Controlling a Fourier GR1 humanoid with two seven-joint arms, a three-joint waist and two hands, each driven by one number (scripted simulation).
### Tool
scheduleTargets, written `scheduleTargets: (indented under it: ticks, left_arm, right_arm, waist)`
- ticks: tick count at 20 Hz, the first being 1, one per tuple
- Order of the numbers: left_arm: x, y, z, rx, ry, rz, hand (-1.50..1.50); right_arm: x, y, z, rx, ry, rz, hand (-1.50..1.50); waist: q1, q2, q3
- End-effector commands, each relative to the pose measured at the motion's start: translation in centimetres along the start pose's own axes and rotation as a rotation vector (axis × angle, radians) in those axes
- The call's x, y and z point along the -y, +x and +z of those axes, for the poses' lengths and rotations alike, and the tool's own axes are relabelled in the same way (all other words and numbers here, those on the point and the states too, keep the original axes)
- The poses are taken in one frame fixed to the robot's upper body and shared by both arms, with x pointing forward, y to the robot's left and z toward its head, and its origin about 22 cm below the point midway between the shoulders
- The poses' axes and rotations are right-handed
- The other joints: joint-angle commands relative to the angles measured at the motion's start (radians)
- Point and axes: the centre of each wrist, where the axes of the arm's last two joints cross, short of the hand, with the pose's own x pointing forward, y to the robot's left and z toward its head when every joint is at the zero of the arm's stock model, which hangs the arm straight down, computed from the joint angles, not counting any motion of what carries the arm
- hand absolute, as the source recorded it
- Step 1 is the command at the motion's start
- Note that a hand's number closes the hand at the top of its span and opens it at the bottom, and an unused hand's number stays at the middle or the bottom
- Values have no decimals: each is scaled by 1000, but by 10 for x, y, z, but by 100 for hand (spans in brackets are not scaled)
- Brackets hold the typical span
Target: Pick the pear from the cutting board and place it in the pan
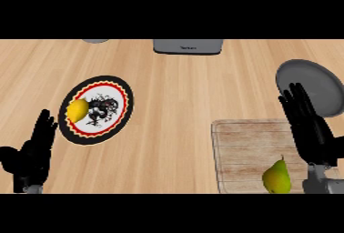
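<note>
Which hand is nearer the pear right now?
Right. The right hand is open just above and right of the pear on the cutting board; the left hand rests open at the far left edge.

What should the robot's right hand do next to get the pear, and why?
Probably lower the right hand toward the pear and curl round it. The hand is open and holds nothing, and the pear stands on the cutting board beside it, not in the pan.
</note>
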Motion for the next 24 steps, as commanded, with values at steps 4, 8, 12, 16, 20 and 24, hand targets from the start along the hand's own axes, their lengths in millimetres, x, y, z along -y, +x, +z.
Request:
scheduleTargets:
  ticks: [4, 8, 12, 16, 20, 24]
  left_arm:
    - [46, 31, -6, 22, -306, 87, 0]
    - [79, 29, 8, -20, -469, 177, 0]
    - [83, 34, 17, -58, -546, 198, 0]
    - [94, 28, 7, -52, -552, 196, 0]
    - [103, 47, 8, -62, -568, 183, 0]
    - [105, 41, 5, -56, -574, 174, 0]
  right_arm:
    - [24, 41, -26, 5, 50, 303, 150]
    - [74, 57, -25, 26, -87, 890, 150]
    - [65, 17, -4, 193, -238, 785, -150]
    - [38, 38, -1, 126, -57, 862, -150]
    - [47, 32, 4, -218, 137, 1177, -150]
    - [45, 44, 4, -458, 272, 1467, -150]
  waist:
    - [-36, 22, 11]
    - [-51, 37, 1]
    - [-35, 18, 13]
    - [-30, 20, 11]
    - [-12, 21, 7]
    - [0, 27, 2]
